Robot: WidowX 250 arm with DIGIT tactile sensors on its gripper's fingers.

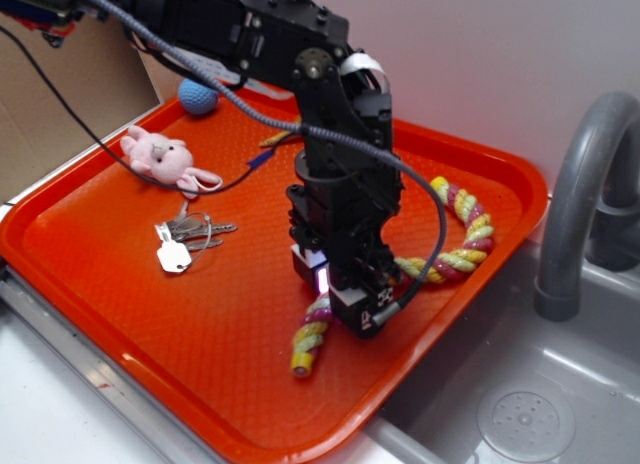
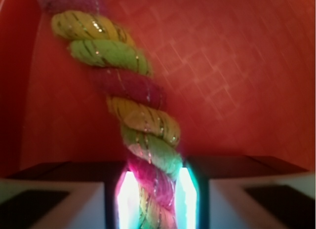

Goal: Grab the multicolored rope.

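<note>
The multicolored rope (image 1: 464,242), a thick twisted cord of yellow, magenta and pale green strands, lies curved across the right part of the red tray (image 1: 120,314). One end (image 1: 308,341) sticks out below my gripper toward the tray's front. My gripper (image 1: 338,296) is down at the tray surface, over the rope's middle, which it hides. In the wrist view the rope (image 2: 136,110) runs up from between my glowing pads (image 2: 186,199), which press on it from both sides. My gripper (image 2: 154,202) is shut on the rope.
A pink plush bunny (image 1: 160,156) and a bunch of keys (image 1: 185,239) lie at the tray's left. A blue ball (image 1: 198,96) sits at the back. A grey sink (image 1: 520,414) with a faucet (image 1: 580,194) is at the right. A cardboard box (image 1: 60,94) stands at the left.
</note>
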